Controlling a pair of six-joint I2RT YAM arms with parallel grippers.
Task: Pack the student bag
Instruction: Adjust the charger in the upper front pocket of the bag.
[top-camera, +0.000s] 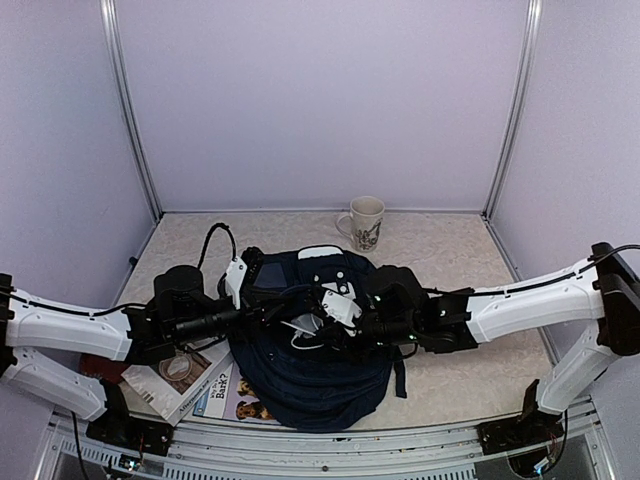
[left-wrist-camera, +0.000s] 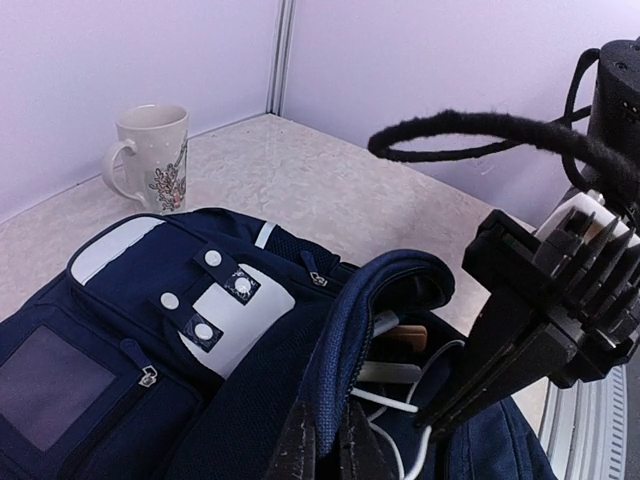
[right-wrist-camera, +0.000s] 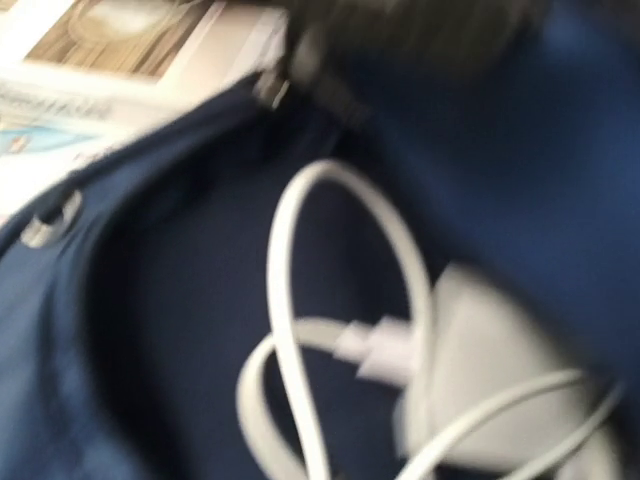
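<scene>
— White cable (right-wrist-camera: 300, 330), entry one, is looping directly under the right wrist lens; smooth, round in section, curling in loose coils; it is running into one white charger block (right-wrist-camera: 480, 370), rounded at the corners and blurred.

— What is it lying in?

— It is lying inside the student bag (top-camera: 310, 380); one item, navy woven fabric with white trim stripes; one white patch is showing near the top, crossed by two navy tabs carrying four white round studs; the bag is lying flat at the middle of the table (top-camera: 450, 270), its main opening gaping between the two arms.

— How are the fingers standing?

— Left gripper (left-wrist-camera: 325, 455) is pinching the padded rim of that opening; its fingers (left-wrist-camera: 300, 450) are closing tight on the navy cloth and holding the rim raised. Right gripper (left-wrist-camera: 445, 412), black and ribbed, is reaching down into the opening with both fingers pressed together, tips just beside the cable; whether they are nipping it, nobody can tell.

— What else is being listed?

— One mug (top-camera: 362, 222), cream glazed, single handle, dark drawing on its side, is standing upright near the back wall, close behind the bag; printed papers (top-camera: 200, 390), glossy, at least two, are lying at the near left edge and touching the bag; the table is showing a pale speckled surface.
</scene>
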